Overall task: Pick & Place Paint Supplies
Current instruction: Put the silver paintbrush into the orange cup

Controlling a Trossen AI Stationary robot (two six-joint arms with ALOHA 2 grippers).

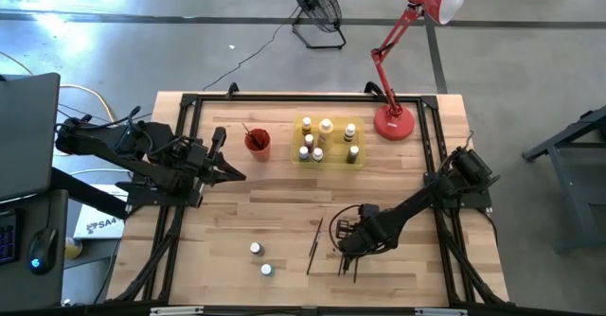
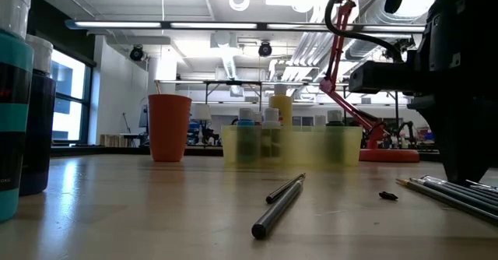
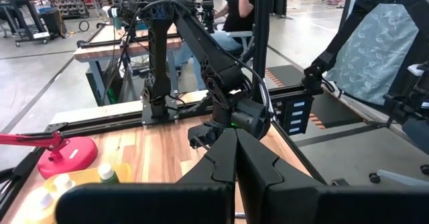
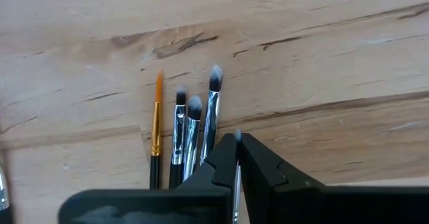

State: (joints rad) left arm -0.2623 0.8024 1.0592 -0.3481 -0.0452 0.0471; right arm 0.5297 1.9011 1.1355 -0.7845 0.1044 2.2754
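My right gripper point(image 1: 350, 247) points down over a bundle of thin paintbrushes point(image 4: 193, 133) that lie flat on the wood near the table's front right. It is shut on one more brush point(image 4: 237, 136). Two brushes lie together just left of the bundle, and two white-capped bottles point(image 1: 260, 259) stand upright farther left. A yellow tray point(image 1: 329, 157) at the far middle holds several bottles. A red cup point(image 1: 258, 143) beside it has a brush in it. My left gripper point(image 1: 237, 175) hovers shut at the table's left. My right gripper pinches one thin paintbrush between its two fingers, coming from above and pointing down. The hold is on the metal part just behind the bristles point(image 4: 236, 162). The grey bristle tip sticks out past the fingertips. Whether the brush is off the wood cannot be told.
A red desk lamp point(image 1: 395, 122) stands at the table's far right corner. A black frame point(image 1: 189, 103) runs around the tabletop. Bare wood lies between the tray and the brushes. In the low view the two bottles point(image 2: 15, 96) loom large at the left.
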